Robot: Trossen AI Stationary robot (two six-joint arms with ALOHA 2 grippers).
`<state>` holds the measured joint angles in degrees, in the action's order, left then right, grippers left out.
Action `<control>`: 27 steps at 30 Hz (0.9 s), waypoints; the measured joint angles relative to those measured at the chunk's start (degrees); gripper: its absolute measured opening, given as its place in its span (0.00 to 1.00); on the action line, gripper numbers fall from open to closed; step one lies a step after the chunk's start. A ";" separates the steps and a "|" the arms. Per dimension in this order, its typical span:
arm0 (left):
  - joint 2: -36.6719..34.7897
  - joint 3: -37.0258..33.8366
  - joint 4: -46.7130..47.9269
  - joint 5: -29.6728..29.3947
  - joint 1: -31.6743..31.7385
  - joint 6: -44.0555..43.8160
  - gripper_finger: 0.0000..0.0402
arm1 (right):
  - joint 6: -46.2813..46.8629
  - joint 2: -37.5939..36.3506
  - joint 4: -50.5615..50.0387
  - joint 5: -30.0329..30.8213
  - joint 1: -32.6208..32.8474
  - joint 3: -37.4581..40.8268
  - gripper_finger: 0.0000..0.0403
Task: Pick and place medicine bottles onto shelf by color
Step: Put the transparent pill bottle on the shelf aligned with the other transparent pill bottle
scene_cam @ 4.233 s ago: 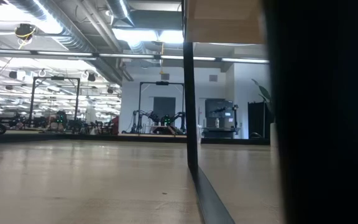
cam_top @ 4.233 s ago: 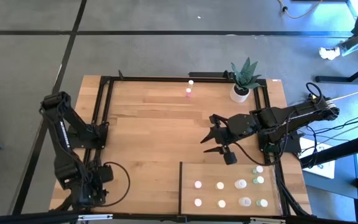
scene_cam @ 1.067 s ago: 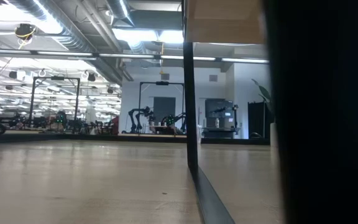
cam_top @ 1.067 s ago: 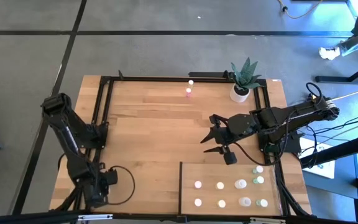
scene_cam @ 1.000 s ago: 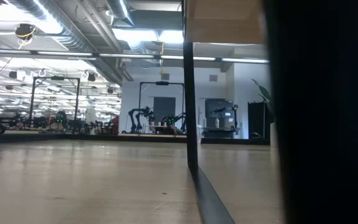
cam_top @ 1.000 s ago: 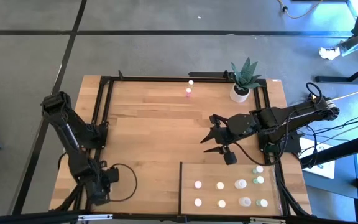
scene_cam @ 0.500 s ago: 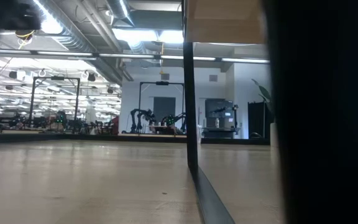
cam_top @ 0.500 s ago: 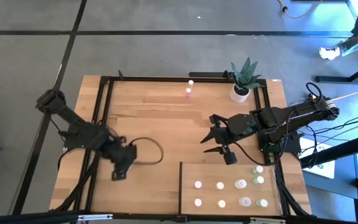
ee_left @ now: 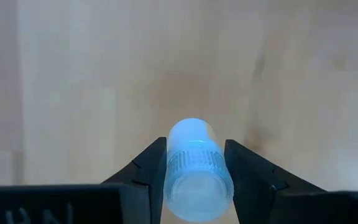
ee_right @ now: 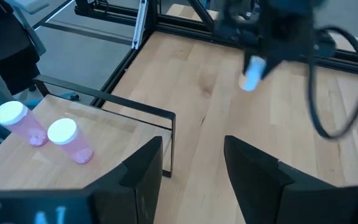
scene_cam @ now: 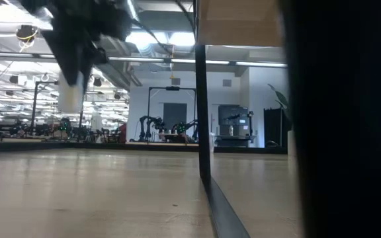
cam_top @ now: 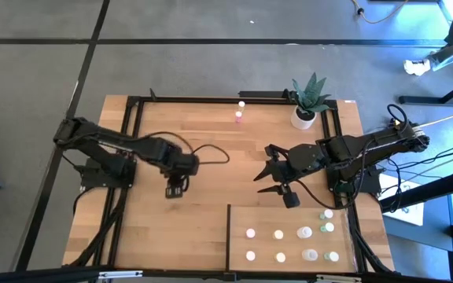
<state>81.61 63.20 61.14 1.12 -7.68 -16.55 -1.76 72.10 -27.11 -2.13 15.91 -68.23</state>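
Now left gripper (ee_left: 194,165) holds bottle (ee_left: 196,168) lengthwise, cap toward the palm.

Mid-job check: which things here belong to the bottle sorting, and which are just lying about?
Job:
- shelf
- bottles on shelf
- two pink bottles at the far edge
- bottle in left claw
- right claw, open

Lying about:
- potted plant

A dark blurred gripper (scene_cam: 78,33) hangs at eleven o'clock, holding a pale bottle (scene_cam: 71,92) that points down above the bare wooden tabletop (scene_cam: 91,198). A dark upright post (scene_cam: 202,92) stands at center; blackness fills three o'clock.
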 joint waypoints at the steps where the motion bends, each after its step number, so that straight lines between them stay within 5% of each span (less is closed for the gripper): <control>1: 0.89 0.00 -0.18 -0.10 1.25 1.28 0.32 | -0.01 0.00 0.00 0.00 0.01 0.00 0.43; 11: 11.01 0.00 -6.80 -1.37 9.39 6.60 0.32 | -2.55 0.00 0.20 1.07 0.01 0.00 0.43; 20: 15.47 0.00 -14.54 -4.00 9.71 6.66 0.32 | 4.43 0.00 0.31 20.34 0.01 -0.02 0.43; 27: 16.67 0.00 -19.96 -4.02 9.71 7.32 0.32 | 4.56 0.00 0.31 22.53 0.01 -0.02 0.43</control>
<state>98.28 63.20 41.18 -2.90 2.02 -9.23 2.81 72.10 -26.81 20.40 15.92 -68.25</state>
